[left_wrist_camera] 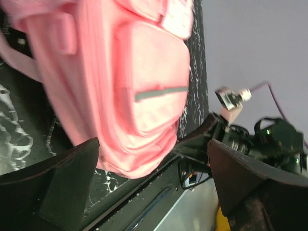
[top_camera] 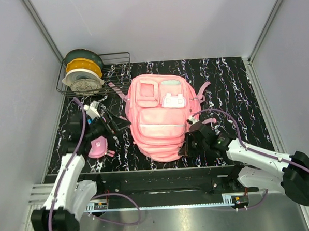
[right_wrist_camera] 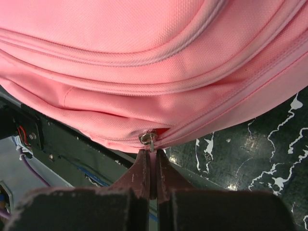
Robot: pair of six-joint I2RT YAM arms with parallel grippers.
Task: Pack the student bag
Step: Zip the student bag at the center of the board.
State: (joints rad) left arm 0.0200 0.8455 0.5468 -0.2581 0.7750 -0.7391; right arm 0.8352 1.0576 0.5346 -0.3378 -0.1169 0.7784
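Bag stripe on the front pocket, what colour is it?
Pale grey stripe on the pink bag; clearest in the left wrist view.

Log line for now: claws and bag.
left claw: open, empty | right claw: shut on zipper pull | student bag: front up

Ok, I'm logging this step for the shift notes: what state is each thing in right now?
student bag: lying flat, front up.
zip pull: at the bag's near edge, pinched between the fingers.
right gripper: shut on the zip pull.
left gripper: open, empty, beside the bag.
pencil case: lying left of the bag, not packed.
plates: standing on edge in the wire rack.
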